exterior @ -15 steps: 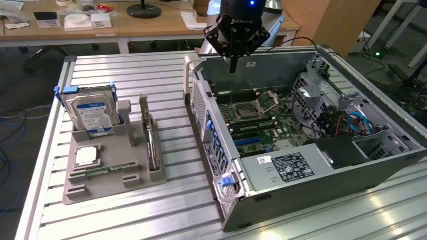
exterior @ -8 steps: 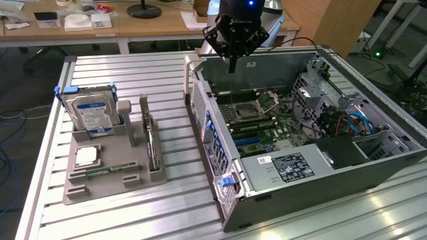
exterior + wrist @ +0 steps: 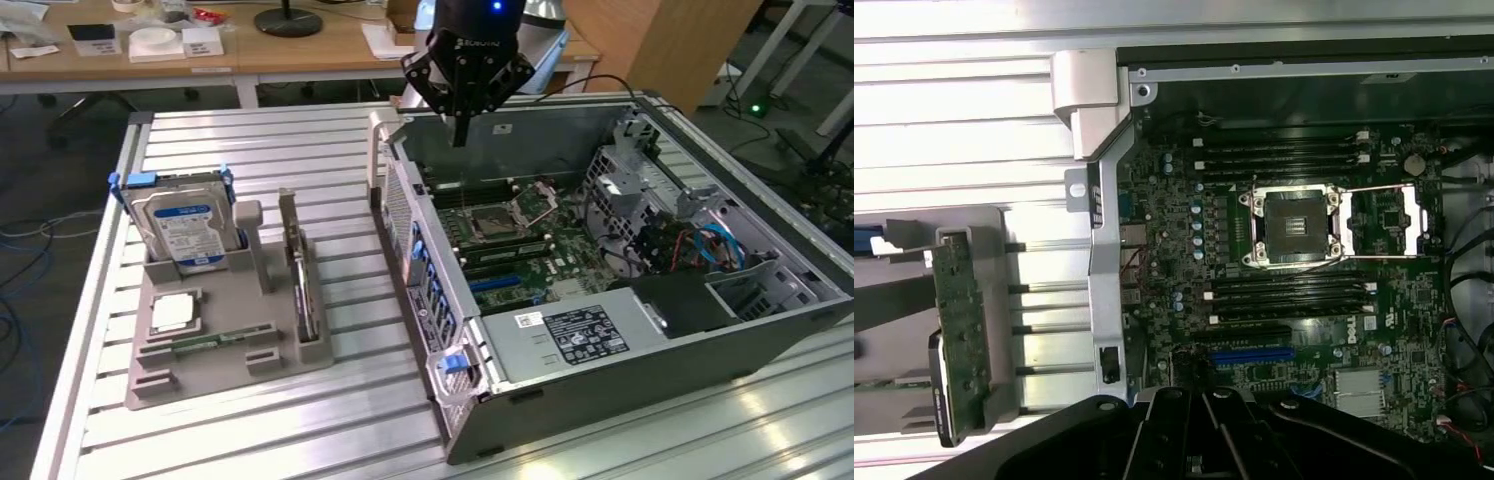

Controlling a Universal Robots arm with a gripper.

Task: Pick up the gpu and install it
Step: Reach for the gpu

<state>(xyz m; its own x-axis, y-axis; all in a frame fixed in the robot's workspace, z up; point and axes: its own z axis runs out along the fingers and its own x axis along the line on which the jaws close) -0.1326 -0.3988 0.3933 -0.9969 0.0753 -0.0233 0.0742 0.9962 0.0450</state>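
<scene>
One empty, clenched gripper (image 3: 461, 135) hangs over the open case (image 3: 603, 392); the gpu (image 3: 304, 290) stands on edge in the grey holder (image 3: 200, 372) on the worktop (image 3: 267, 150); a clean pick probably needs jaws squared across its thin top edge.

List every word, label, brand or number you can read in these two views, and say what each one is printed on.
"DELL": white print on the motherboard, seen in the wrist view.
Sticker on the power supply: lines of print and a round logo, too small to read.
Blue-white label on the hard drive: too small to read.
White lettering on the body of the hand: not legible.
</scene>
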